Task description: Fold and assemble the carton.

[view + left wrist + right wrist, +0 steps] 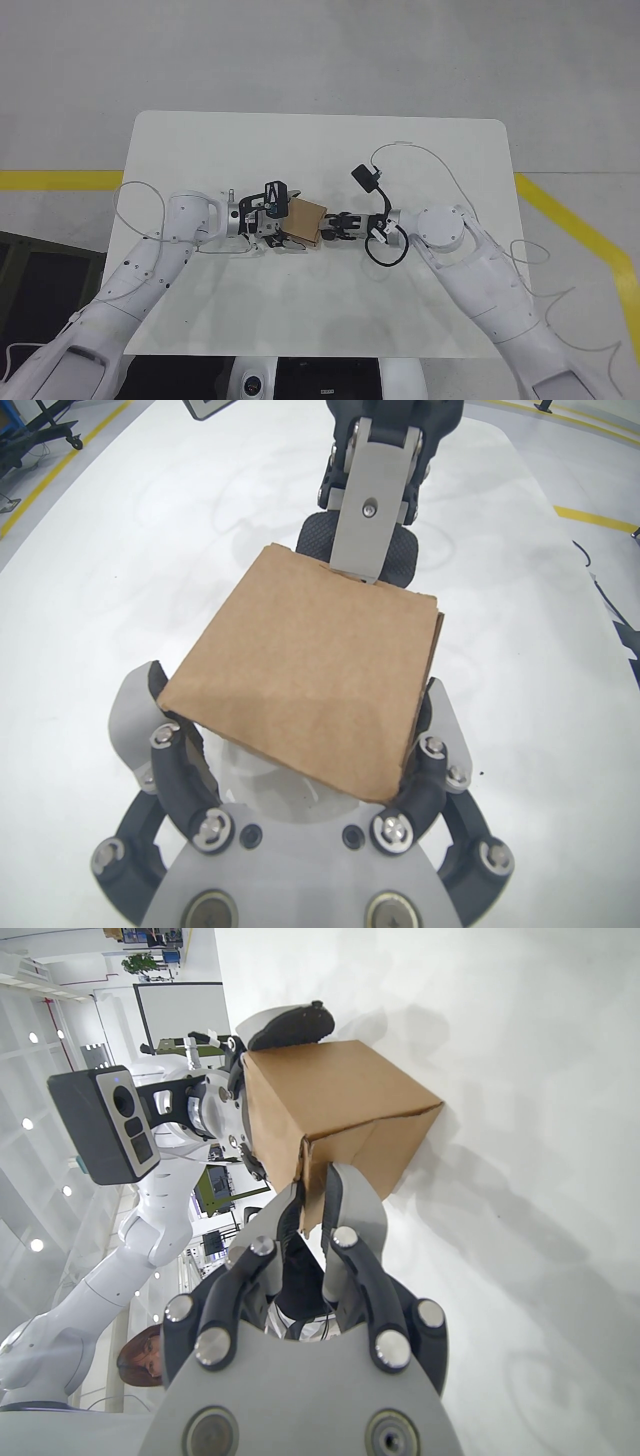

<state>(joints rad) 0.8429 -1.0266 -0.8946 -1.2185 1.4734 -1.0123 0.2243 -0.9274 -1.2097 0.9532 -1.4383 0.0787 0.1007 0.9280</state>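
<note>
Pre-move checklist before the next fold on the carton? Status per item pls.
1. Left gripper clamped across carton sides: ok.
2. Right gripper pinching flap edge: not ok, its fingers are apart.
3. Flap seated flush: not ok, a gap shows along its fold.
4. Carton bottom resting on table: cannot tell.
5. Cable at right wrist apart from carton: ok.

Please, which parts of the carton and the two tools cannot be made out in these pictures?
Top view: carton too small to tell its flaps apart.
Left wrist view: the carton's top panel hides the end held by the left tool.
Right wrist view: the right tool covers part of the carton side behind it.
Every view: the carton's own panels hide its inside.
</note>
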